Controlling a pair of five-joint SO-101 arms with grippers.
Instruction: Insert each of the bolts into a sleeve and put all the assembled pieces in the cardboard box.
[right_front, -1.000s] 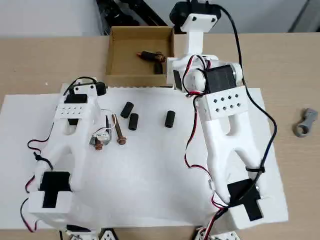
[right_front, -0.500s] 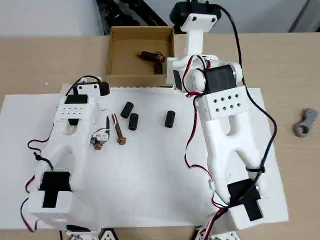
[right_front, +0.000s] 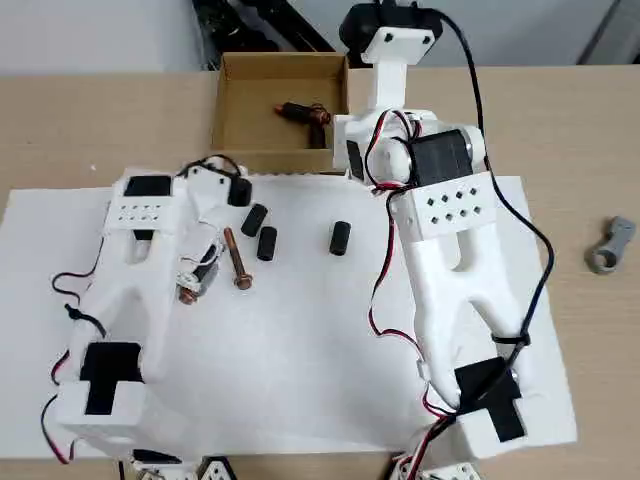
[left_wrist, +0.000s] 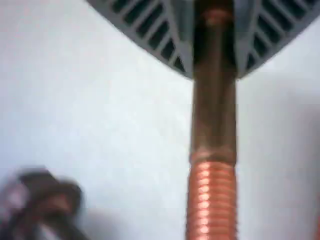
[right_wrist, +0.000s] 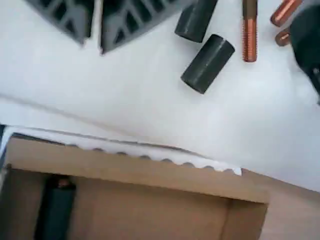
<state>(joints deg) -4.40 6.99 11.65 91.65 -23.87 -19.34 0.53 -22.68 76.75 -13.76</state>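
Observation:
My left gripper (right_front: 200, 272) is shut on a copper bolt (right_front: 188, 295) just above the white mat; in the left wrist view the bolt (left_wrist: 214, 150) runs out from between the grey fingers (left_wrist: 150, 30). A second bolt (right_front: 237, 260) lies loose beside it. Three black sleeves (right_front: 254, 218) (right_front: 267, 243) (right_front: 340, 238) lie on the mat. The cardboard box (right_front: 228, 110) holds two assembled pieces (right_front: 305, 112). My right gripper (right_front: 355, 157) hangs shut and empty by the box's near right corner; its fingers (right_wrist: 75, 15) are above the mat near two sleeves (right_wrist: 207, 63) (right_wrist: 196, 20).
The white mat (right_front: 300, 360) has free room in its near half. A grey part (right_front: 610, 245) lies on the wooden table at the far right. The box's front wall (right_wrist: 135, 170) borders the mat's far edge. Loose wires hang around both arms.
My left wrist has rolled and swung toward the sleeves, turning the gripped bolt with it. The loose bolt, the sleeves and the right arm have stayed put.

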